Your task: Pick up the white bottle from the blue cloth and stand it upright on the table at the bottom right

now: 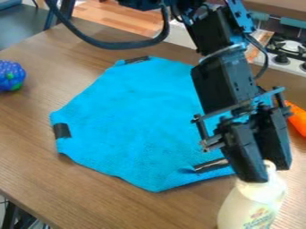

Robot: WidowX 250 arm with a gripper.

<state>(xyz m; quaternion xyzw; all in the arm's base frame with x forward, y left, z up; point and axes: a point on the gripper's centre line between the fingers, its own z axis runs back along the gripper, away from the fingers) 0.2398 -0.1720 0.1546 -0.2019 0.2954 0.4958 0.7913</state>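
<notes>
And there was your gripper (268, 172), right at the white bottle's (248, 208) partly hidden top, lower right! You couldn't tell its opening or hold. The frame cut off the bottle's base, the orange object (297, 120) and the blue toy (9, 74); your arm (224, 80) covered some blue cloth (137, 120).

Matt, soft blue cloth (137, 120); smooth wood-grain table (108, 199)

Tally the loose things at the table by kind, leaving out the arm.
Cloth, blue: 1
Bottle, whitish: 1
Bumpy ball-like object, blue: 1
Orange object, cut off at the right edge: 1
Total: 4
</notes>
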